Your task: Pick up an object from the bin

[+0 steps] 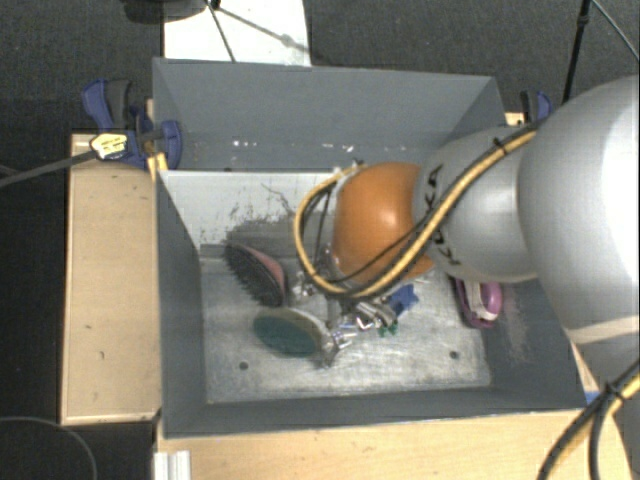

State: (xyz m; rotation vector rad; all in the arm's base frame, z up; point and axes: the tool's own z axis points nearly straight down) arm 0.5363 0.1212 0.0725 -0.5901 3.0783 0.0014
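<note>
My gripper (346, 330) is low in the middle of the bin, under the arm's wrist. Its metal tip rests right beside the right end of a flat teal oval thing (284, 334) that lies on the floor toward the front. Just behind that, a dark oval hairbrush (257, 273) with a pink rim lies tilted toward the back left. A small blue thing (402, 297) and a bit of green (386, 329) peek out to the gripper's right, mostly hidden by the wrist.
A purple and white thing (479, 303) lies against the bin's right wall, partly behind the arm. The arm and its cabled wrist cover the bin's centre and right. Bare floor shows along the front and left.
</note>
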